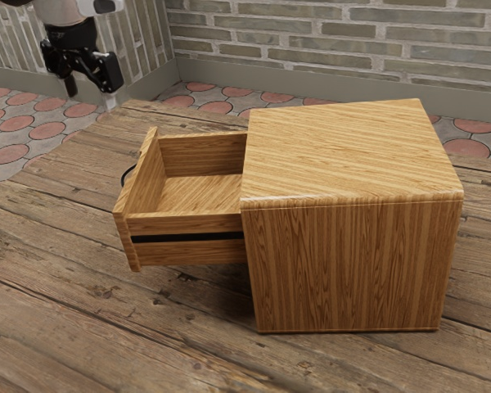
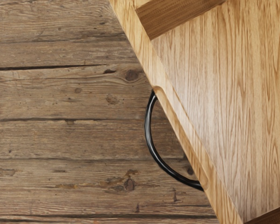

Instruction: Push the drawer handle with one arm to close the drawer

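"Brick wall (image 1: 335, 39) and tiled floor (image 1: 47, 131) lay behind the plank table (image 1: 65, 286)," said the first observer. "Where was the gripper (image 1: 91, 93)?"

"Toward the exterior view's upper left, raised beside the drawer end, with its jaws standing apart," the second replied. "The arm (image 1: 64, 10) came down to it from the upper edge."

"Did it touch the handle (image 2: 148, 130)?"

"No, they were apart. The black handle bowed outward from the drawer front (image 2: 130, 37), and the wrist view looked down on both, table planks beside them."

"And the drawer (image 1: 188, 223)?"

"Well out of the cabinet (image 1: 352, 262), so it was open. It reached toward the exterior view's left, its pale wooden bottom showing and a black strip (image 1: 188, 237) running along its near side. The cabinet stood upright on the table, its grain matching the drawer's."
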